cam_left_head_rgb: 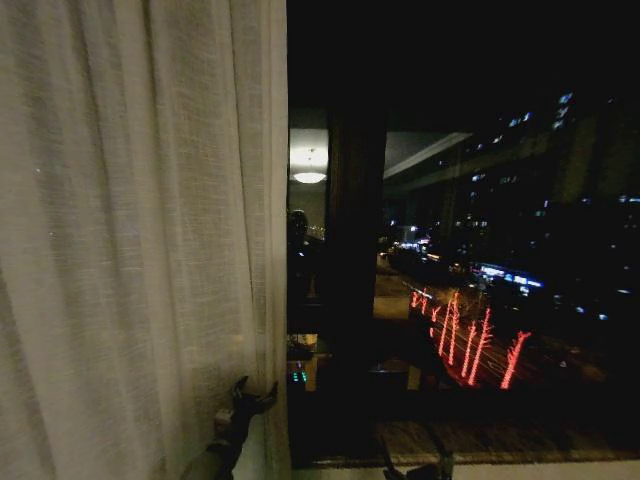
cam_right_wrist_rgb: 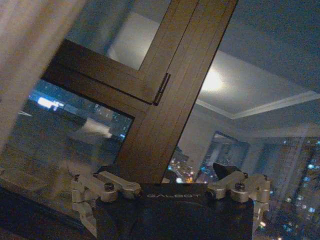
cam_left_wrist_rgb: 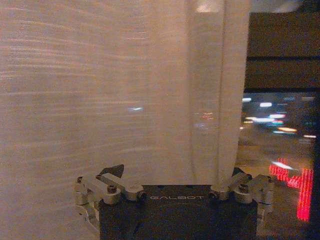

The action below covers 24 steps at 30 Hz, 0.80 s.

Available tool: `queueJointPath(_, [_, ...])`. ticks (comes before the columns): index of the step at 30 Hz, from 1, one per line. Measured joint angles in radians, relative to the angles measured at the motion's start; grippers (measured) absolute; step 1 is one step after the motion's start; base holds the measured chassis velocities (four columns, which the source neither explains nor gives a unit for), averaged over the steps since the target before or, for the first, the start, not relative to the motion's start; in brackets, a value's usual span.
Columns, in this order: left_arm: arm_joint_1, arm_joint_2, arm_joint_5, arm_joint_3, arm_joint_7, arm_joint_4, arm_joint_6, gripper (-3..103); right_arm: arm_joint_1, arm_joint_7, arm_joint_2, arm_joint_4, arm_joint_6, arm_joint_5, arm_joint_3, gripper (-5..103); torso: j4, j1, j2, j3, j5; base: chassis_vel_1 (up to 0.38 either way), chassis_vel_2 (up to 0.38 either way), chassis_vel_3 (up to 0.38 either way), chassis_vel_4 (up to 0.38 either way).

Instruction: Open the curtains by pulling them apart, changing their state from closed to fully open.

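One sheer off-white curtain panel (cam_left_head_rgb: 140, 230) hangs in pleats over the left part of the window, its free edge near the middle of the head view. My left gripper (cam_left_head_rgb: 254, 392) is low down at that edge, open, fingers pointing up against the fabric. In the left wrist view the curtain (cam_left_wrist_rgb: 100, 90) hangs close in front of the left gripper (cam_left_wrist_rgb: 175, 172), and its folded edge lies between the spread fingers. My right gripper (cam_left_head_rgb: 415, 468) sits low by the window sill. It is open in the right wrist view (cam_right_wrist_rgb: 167, 172), facing the glass, with a strip of pale fabric (cam_right_wrist_rgb: 30, 50) off to one side.
To the right of the curtain, bare glass shows a night city with red lights. A dark wooden window post (cam_left_head_rgb: 355, 250) stands just right of the curtain's edge, and a wooden sill (cam_left_head_rgb: 500, 440) runs along the bottom. A ceiling lamp (cam_left_head_rgb: 309, 165) reflects in the glass.
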Motion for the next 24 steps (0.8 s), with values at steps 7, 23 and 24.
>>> queueJointPath(7, [0.001,0.004,-0.013,-0.086,-0.051,0.027,-0.013,100,-0.011,0.000,0.000,-0.003,0.007,-0.012,-0.015,100,-0.0002,0.000,0.000,0.000,-0.0001,0.000,0.000,0.000,0.000])
queueJointPath(23, [0.108,0.086,-0.070,-0.240,0.327,-0.080,-0.002,94,0.006,0.008,0.000,-0.010,0.010,-0.012,-0.028,100,-0.0002,0.000,0.000,0.000,-0.0001,0.000,0.000,0.000,0.000])
queueJointPath(24, [0.135,0.088,-0.071,-0.251,0.353,-0.099,-0.002,84,0.012,0.014,0.000,-0.012,0.010,-0.002,-0.019,100,-0.0001,0.000,0.000,0.000,-0.0002,0.000,0.000,0.000,0.000])
